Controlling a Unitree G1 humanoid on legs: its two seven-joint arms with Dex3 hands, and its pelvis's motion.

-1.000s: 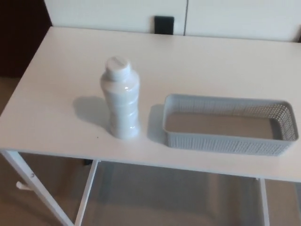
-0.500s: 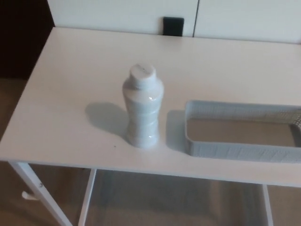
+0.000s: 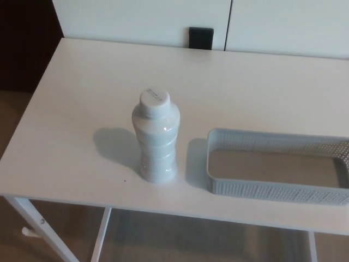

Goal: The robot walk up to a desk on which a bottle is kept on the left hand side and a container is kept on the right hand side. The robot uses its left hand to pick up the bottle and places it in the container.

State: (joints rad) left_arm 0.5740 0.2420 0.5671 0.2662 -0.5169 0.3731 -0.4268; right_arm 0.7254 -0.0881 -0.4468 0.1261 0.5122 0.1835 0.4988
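A white plastic bottle [image 3: 156,139] with a round cap stands upright on the white desk [image 3: 87,82], left of centre near the front edge. A shallow grey perforated container [image 3: 275,188] lies to its right, a short gap away, with nothing inside; its right end runs out of the picture. Neither of my hands shows in the head view.
A white wall with a black outlet plate [image 3: 200,38] stands behind the desk. The desk's white legs [image 3: 41,226] show below the front edge, over a brown floor. A dark area lies beyond the desk's left side.
The whole picture has shifted as the camera moved: the bottle and container first slid right in view, then slightly back left and down. Nothing on the desk has moved.
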